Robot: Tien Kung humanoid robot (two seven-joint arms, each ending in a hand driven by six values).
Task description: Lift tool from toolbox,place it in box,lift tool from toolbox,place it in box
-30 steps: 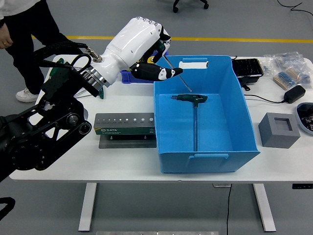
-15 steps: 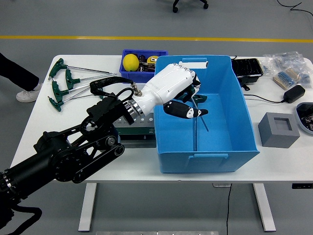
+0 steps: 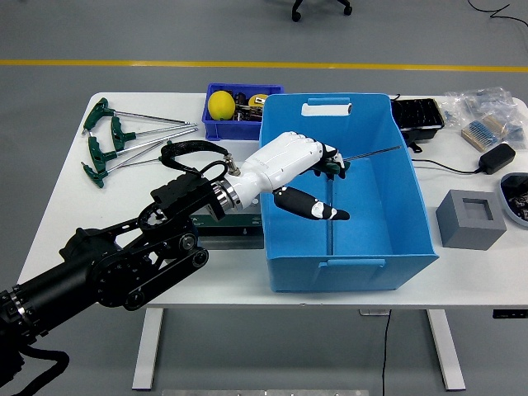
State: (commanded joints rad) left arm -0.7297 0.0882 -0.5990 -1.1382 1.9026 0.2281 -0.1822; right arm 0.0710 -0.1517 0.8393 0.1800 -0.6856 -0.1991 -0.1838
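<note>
Left hand letting go of a T-handle tool inside the blue box

On the counter at left lie four green-handled T-wrenches; the toolbox label is hidden behind the arm. The left hand, white with black fingertips, is letting go of one tool, a thin steel shaft on a dark green handle, inside the blue box, where another shaft lies on the floor. One grey block sits at right.
</note>
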